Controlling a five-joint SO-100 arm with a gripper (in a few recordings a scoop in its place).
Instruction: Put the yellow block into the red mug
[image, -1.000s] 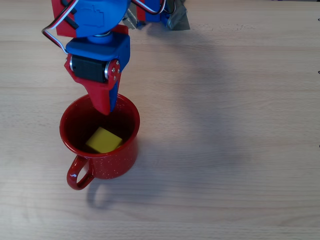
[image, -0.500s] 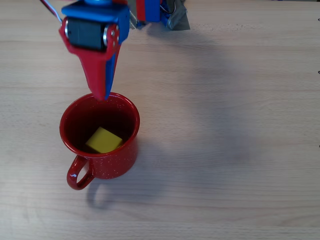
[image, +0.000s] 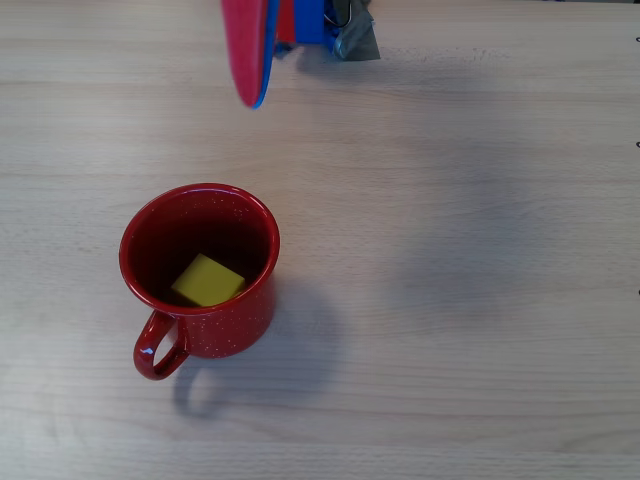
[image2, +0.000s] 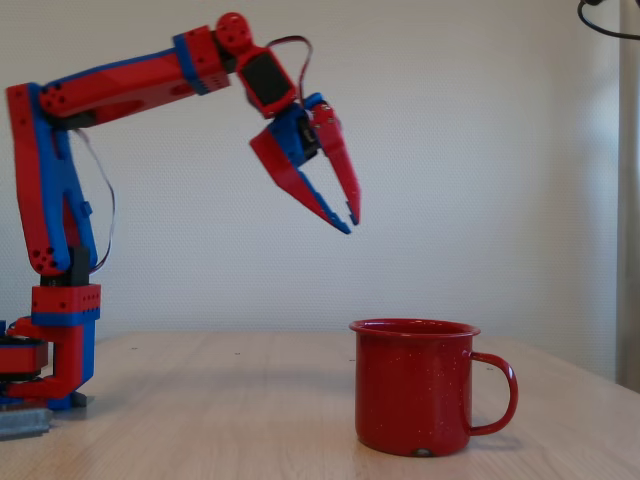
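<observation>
The claw (image2: 350, 215) is seen in the fixed view raised high above the bench (image2: 230, 420), its two fingers parted slightly toward the tips, and nothing is held between them. It is tilted downward and hangs up and to the left of the red mug (image2: 415, 385), well clear of the rim. In the overhead view only the tip of the claw (image: 250, 95) is caught near the top edge, apart from the mug.

The yellow block (image: 207, 281) is found inside the red mug (image: 235, 320), lying on its dark floor toward the handle side in the overhead view. The mug is stood upright on the bench (image: 450, 250), its handle turned toward the lower left in the overhead view and to the right in the fixed view.

The task is judged to be done: the block is in the mug and is no longer gripped. Nothing appears left but for the arm to be brought to rest.

From the side the block is hidden by the mug wall. The block's stud cannot be made out from above, where only one flat yellow face is shown. Most of the arm is cut off by the top edge of the overhead view, so the claw's opening cannot be judged there.
</observation>
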